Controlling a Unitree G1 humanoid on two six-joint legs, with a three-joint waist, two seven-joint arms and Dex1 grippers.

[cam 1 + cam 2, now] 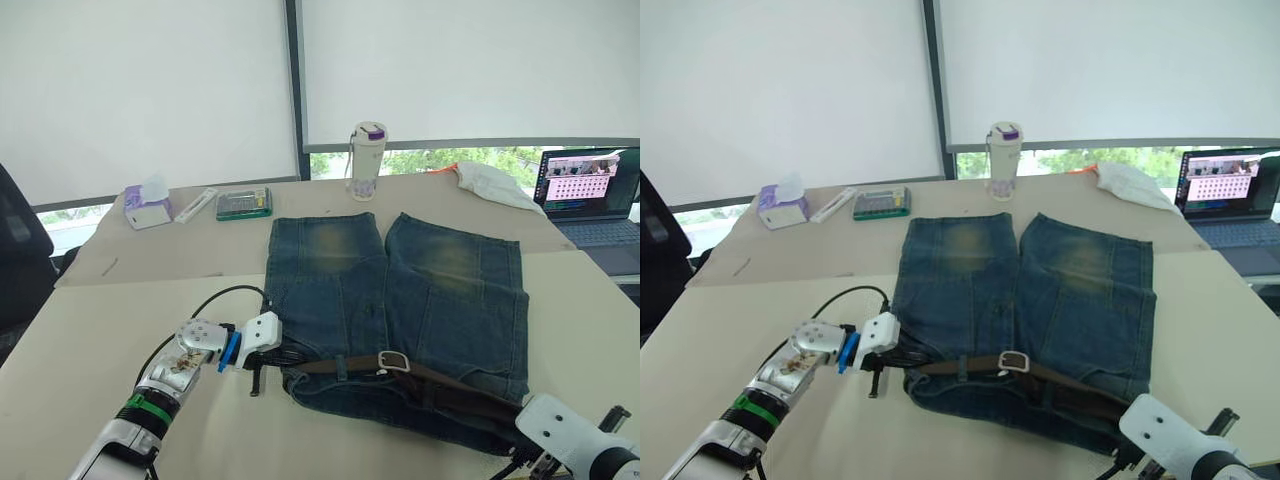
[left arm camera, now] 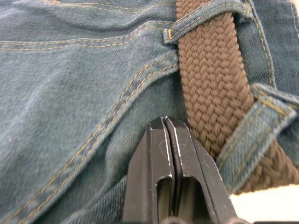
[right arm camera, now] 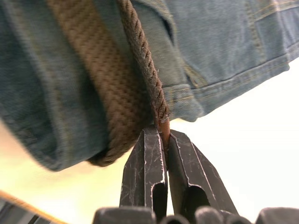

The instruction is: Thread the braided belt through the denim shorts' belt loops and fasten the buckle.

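The denim shorts [image 1: 400, 290] lie flat on the table with the waistband toward me. Along that waistband runs the braided belt [image 1: 440, 385], its silver buckle [image 1: 393, 361] near the middle. In the left wrist view the belt [image 2: 210, 84] passes under two belt loops [image 2: 210, 17]. My left gripper [image 2: 167, 125] is shut, its tips resting on the denim just beside the belt at the waistband's left end [image 1: 288, 358]. My right gripper [image 3: 161, 135] is shut on the belt's free end at the shorts' right corner.
At the table's far side stand a white tumbler [image 1: 367, 160], a tissue box [image 1: 147, 207] and a green calculator [image 1: 244, 204]. A white cloth [image 1: 490, 183] and an open laptop [image 1: 590, 195] are at the far right. A black chair [image 1: 20, 250] stands on the left.
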